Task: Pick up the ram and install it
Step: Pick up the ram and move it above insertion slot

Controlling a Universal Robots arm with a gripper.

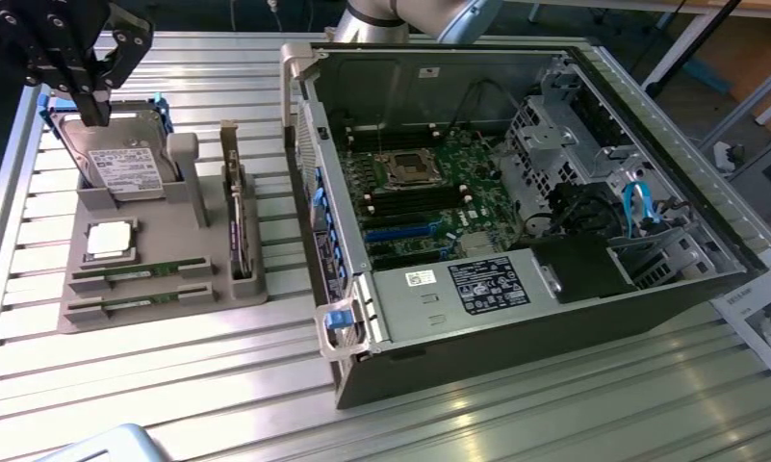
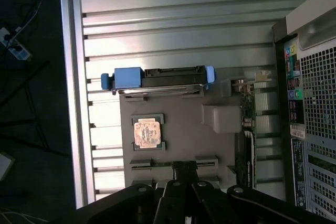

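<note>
Lower left in the exterior view, the ram (image 1: 141, 272) sits untouched, edge-up in a slot at the near end of the grey holder (image 1: 180, 236) on the table (image 1: 231, 385), with a twin strip just beside it. Farther back, upper left, the end effector (image 1: 96, 117) hangs clenched and empty over the hard drive (image 1: 126, 164). By my judgement the pick is not yet begun. A grasp would call for fingers spread astride the thin board.

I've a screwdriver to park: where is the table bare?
Bare slats of the table run below the gray tray and the computer case in the exterior view. The strip between tray and case is narrow and crowded.
</note>
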